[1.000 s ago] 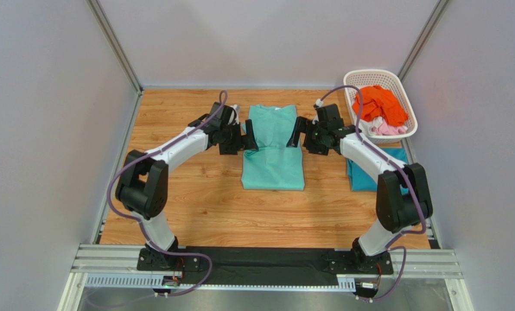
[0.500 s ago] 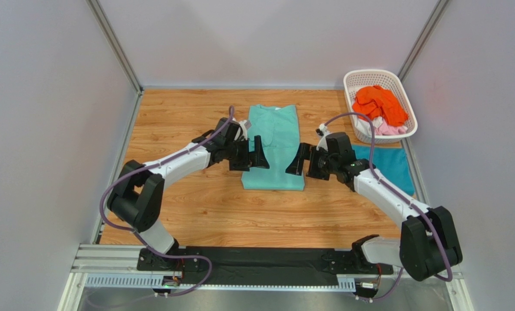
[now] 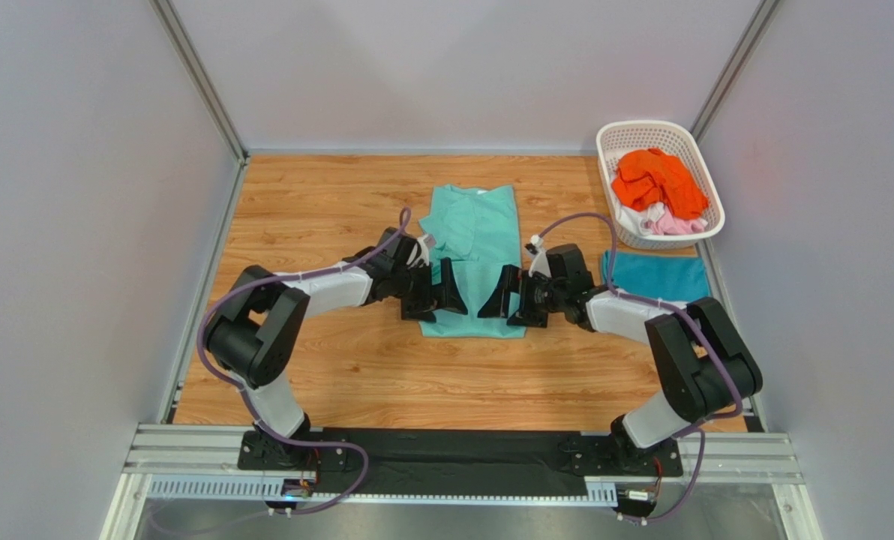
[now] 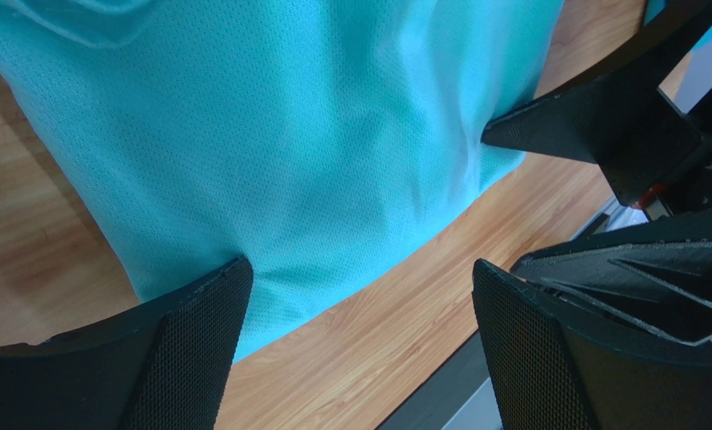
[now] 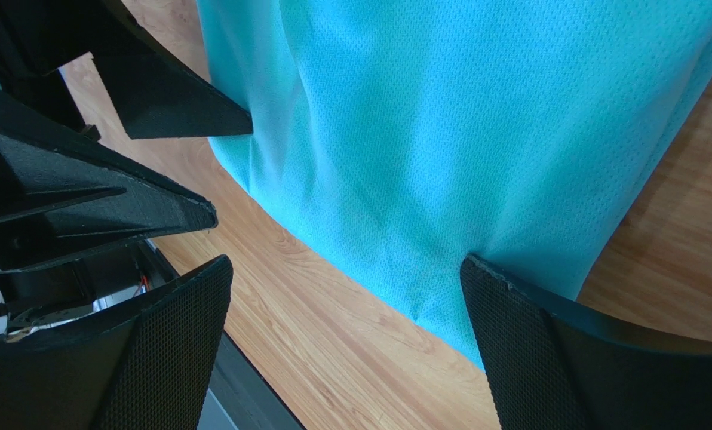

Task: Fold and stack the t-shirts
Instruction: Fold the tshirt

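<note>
No readable text or labels anywhere (none on anything).

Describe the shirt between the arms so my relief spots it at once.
Start at the wooden tabletop; the mint green t-shirt lies at its middle, sleeves folded in. It is paler than the teal blue t-shirt to its right, and outside the white basket.

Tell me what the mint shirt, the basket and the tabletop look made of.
The mint shirt: matte, fine mesh knit with tiny pinholes, likely synthetic jersey. The basket: white plastic, judging by its moulded lattice walls. The tabletop: smooth wood-grain planks, possibly laminate.
</note>
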Controlling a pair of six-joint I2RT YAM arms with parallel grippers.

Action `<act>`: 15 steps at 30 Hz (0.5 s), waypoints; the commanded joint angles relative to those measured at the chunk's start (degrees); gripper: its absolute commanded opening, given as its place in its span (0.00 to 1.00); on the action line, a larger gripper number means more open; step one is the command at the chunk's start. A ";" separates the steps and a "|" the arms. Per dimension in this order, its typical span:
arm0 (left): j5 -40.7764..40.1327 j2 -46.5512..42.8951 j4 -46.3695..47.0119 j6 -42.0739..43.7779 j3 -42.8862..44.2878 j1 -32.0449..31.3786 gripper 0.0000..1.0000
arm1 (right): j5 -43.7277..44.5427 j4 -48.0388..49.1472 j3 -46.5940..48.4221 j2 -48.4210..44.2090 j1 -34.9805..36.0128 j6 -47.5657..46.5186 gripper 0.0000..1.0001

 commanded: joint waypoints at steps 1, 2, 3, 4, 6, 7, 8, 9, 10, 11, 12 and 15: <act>-0.26 -2.78 2.06 -0.93 -5.90 -0.64 1.00 | -0.56 4.84 -4.39 -0.76 1.90 2.77 1.00; -0.43 -3.75 2.51 -1.02 -8.70 -0.90 1.00 | 0.06 5.72 -7.18 -2.25 2.43 3.21 1.00; -0.52 -5.50 2.78 -1.45 -9.86 -1.17 1.00 | 0.58 5.64 -8.43 -3.22 3.05 4.00 1.00; -0.70 -6.74 2.60 -1.63 -11.26 -1.95 1.00 | 1.11 5.38 -9.66 -4.27 4.36 4.44 1.00; -1.75 -11.29 2.25 -1.98 -15.13 -3.01 1.00 | 2.08 4.85 -13.88 -8.49 5.94 5.75 1.00; -2.36 -13.06 1.12 -2.59 -16.53 -4.23 1.00 | 2.52 4.50 -15.46 -10.16 8.13 7.07 1.00; -3.76 -15.25 0.33 -3.04 -19.25 -4.94 1.00 | 4.00 3.19 -17.82 -12.52 9.45 7.60 1.00; -4.65 -19.97 -0.73 -3.74 -20.49 -5.64 1.00 | 5.15 1.61 -18.63 -16.90 11.03 8.04 1.00; -5.35 -22.54 -3.52 -5.05 -21.72 -7.30 1.00 | 7.16 -0.40 -19.07 -19.72 14.01 8.74 1.00; -7.36 -25.44 -4.77 -5.76 -23.65 -8.36 1.00 | 7.88 -6.43 -19.08 -22.45 15.17 8.84 1.00; -8.86 -31.13 -6.17 -6.72 -24.28 -9.51 1.00 | 8.58 -8.93 -18.73 -29.00 16.31 9.01 1.00; -10.46 -40.28 -10.66 -8.49 -25.16 -12.41 1.00 | 9.64 -17.63 -16.11 -38.88 18.43 7.35 1.00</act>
